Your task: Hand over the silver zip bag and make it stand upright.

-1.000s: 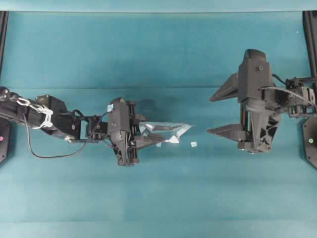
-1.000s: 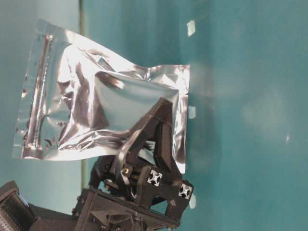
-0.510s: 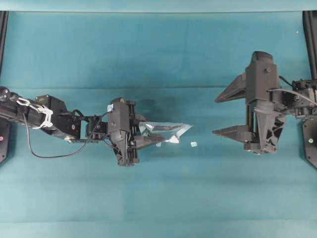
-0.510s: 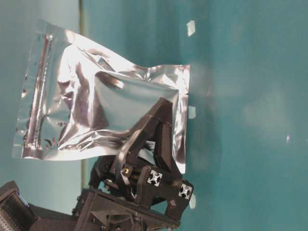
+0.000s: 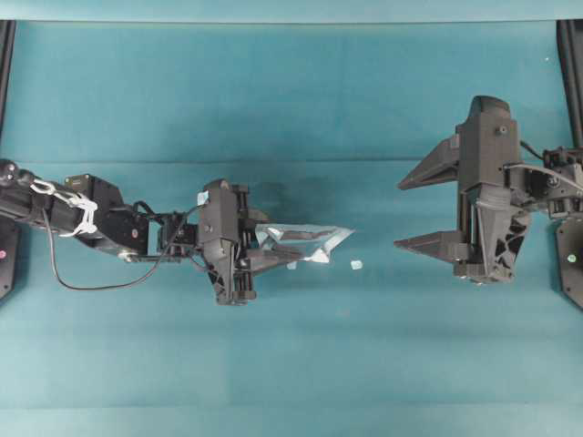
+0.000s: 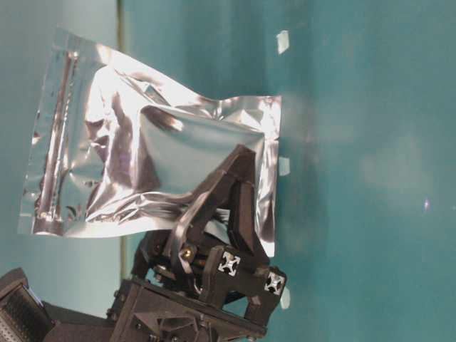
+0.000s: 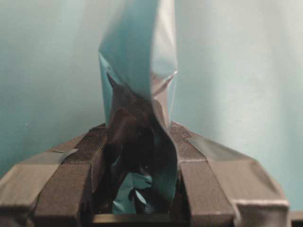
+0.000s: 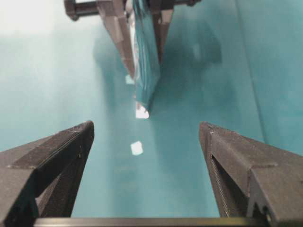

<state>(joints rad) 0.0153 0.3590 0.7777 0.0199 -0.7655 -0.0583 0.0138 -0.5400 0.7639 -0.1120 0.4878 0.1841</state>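
The silver zip bag point(image 5: 308, 240) is a crinkled foil pouch, held upright on the teal table by my left gripper point(image 5: 273, 248), which is shut on one end of it. In the table-level view the bag point(image 6: 128, 142) is broadside on, with the left gripper point(image 6: 235, 189) clamped near one corner. The left wrist view shows the bag point(image 7: 142, 61) edge-on, rising from between the fingers point(image 7: 71, 189). My right gripper point(image 5: 399, 215) stands wide open, facing the bag's free end and apart from it. Its wrist view looks past both fingers point(image 8: 57, 156) at the bag point(image 8: 147, 71).
A tiny white scrap point(image 5: 356, 265) lies on the teal table cover between the two grippers, and also shows as a scrap point(image 8: 137, 148) in the right wrist view. Black frame posts point(image 5: 7, 55) stand at the far left and far right point(image 5: 572, 55) edges.
The right arm has shifted a little to the right, away from the bag, with its gripper still wide open. The left arm and the bag have not moved.
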